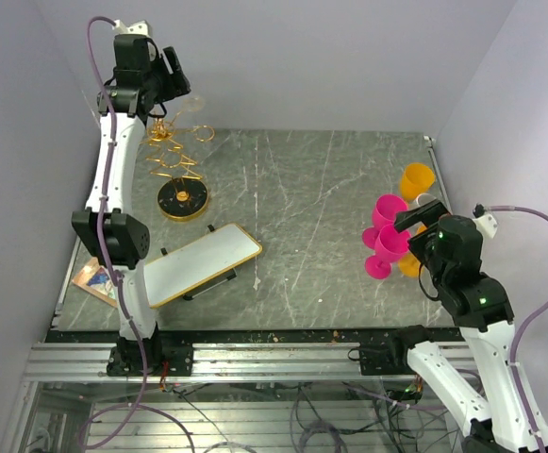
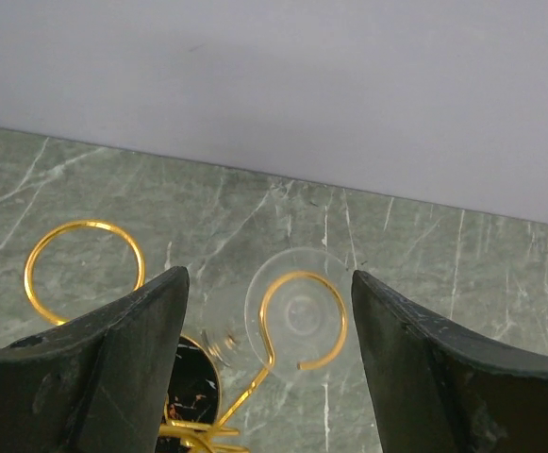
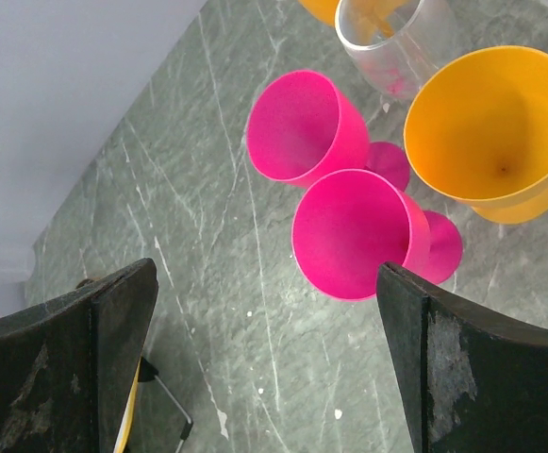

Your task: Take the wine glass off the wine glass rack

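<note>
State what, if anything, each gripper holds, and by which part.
Nothing is held. The left gripper, open, flanks the foot of the wine glass; the right gripper is open.

A table fills the scene, its top a dark green-grey stone pattern crossed by thin white veins and a few pale specks. Plain, pale grey walls close it in on three sides: a far wall meeting the top's far edge, a left wall and a right wall. Along the near edge runs an aluminium rail, and below it lie tangled cables. The light is soft and even, casting only faint shadows.
</note>
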Motion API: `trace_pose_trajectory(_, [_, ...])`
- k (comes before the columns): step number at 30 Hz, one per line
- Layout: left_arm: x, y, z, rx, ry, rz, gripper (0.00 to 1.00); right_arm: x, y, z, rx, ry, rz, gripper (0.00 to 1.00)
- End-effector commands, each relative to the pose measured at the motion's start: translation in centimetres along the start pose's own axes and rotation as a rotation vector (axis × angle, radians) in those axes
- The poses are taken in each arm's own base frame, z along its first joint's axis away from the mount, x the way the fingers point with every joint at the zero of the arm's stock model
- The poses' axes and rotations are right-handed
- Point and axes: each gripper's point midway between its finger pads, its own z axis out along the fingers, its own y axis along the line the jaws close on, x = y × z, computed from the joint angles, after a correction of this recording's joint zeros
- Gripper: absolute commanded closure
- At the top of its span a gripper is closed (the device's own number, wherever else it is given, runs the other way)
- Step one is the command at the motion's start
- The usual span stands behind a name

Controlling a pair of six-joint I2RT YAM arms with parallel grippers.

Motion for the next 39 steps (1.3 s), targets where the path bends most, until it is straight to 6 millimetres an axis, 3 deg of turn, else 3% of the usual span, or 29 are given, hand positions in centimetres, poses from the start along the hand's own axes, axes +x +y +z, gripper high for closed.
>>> trace_pose_trajectory(1, [-1.3,-0.6,0.3,0.071,-0.018,0.043,0.19,-0.1,0.1,0.6,0.008,-0.019,0.005,0.0])
trace_pose_trajectory(6, [0.1,-0.6,1.8,0.096,0.02,0.027,0.21,0.1,0.1,0.9,0.013,-0.015,0.005,0.0])
trace_pose_trajectory(8, [0.6,-0.8,2.1,0.108,0.037,0.025,0.27,0.1,0.1,1.0,0.016,-0.013,0.003,0.0])
trace_pose_trajectory(18, [3.1,-0.1,2.2,0.123,0.12,0.044,0.4,0.1,0.1,1.1,0.015,-0.015,0.004,0.0])
trace_pose_trajectory(33, [4.2,0.3,2.4,0.179,0.174,-0.017,0.46,0.2,0.0,1.2,0.023,-0.011,0.003,0.0])
trace_pose_trajectory(39, [4.6,-0.1,2.5,0.206,0.189,-0.035,0.61,0.2,-0.1,1.2,0.028,-0.014,0.003,0.0])
